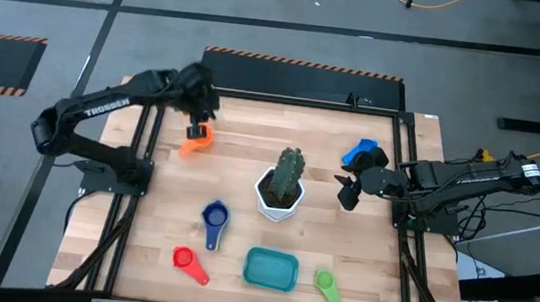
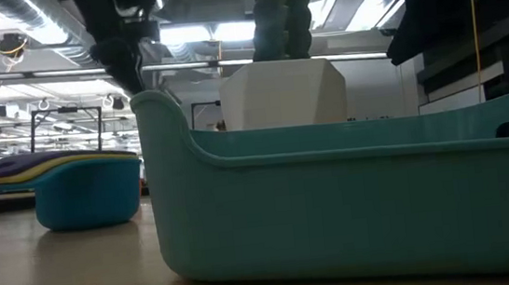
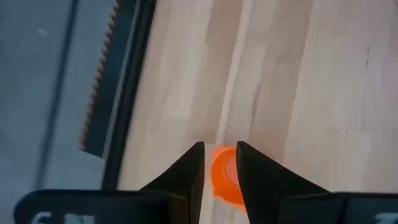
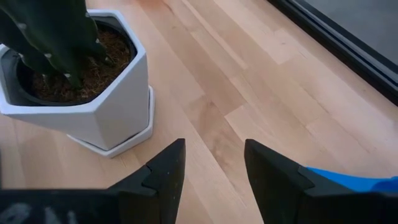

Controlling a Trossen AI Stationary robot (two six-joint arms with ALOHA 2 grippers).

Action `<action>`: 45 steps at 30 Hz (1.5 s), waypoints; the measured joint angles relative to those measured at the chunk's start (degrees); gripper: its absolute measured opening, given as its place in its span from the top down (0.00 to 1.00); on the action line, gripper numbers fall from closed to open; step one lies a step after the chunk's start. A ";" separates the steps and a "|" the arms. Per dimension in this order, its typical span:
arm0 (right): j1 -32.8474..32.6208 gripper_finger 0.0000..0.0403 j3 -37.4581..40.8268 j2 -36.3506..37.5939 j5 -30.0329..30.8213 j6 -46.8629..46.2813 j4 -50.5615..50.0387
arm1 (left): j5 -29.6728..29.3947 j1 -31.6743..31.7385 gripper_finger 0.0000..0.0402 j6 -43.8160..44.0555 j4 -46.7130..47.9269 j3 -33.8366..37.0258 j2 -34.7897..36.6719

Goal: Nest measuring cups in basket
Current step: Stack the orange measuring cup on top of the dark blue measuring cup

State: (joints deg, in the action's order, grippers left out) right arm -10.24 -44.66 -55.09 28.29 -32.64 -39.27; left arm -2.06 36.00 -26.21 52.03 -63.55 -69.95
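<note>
Though partly hidden, ungripped orange cup (image 3: 224,176).

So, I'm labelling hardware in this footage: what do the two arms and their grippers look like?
Both arms are dark, jointed links. The left arm carries white "TROSSEN" lettering. The right arm trails cables. The left gripper and right gripper each have two dark, wedge-shaped fingers.

text: "trossen" | on: left arm (image 1: 103,108) | colour: white

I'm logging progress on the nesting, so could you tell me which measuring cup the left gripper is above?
The orange cup, below the left gripper near the table's far-left edge; the others lie untouched.
</note>
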 joint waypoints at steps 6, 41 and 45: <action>0.00 0.58 0.00 0.00 0.00 0.12 0.00 | 8.18 9.77 0.79 -1.43 -0.02 0.00 -6.37; 0.00 0.58 0.02 0.00 -0.04 0.34 0.00 | 7.47 12.54 0.79 -10.41 -2.64 4.18 -24.56; -0.02 0.58 0.02 0.00 -0.03 0.34 -0.01 | 7.24 12.58 0.79 -10.36 -6.72 8.01 -24.55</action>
State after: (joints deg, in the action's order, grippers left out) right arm -10.26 -44.64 -55.09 28.26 -32.29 -39.28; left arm 5.17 48.58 -36.58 45.31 -55.54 -94.50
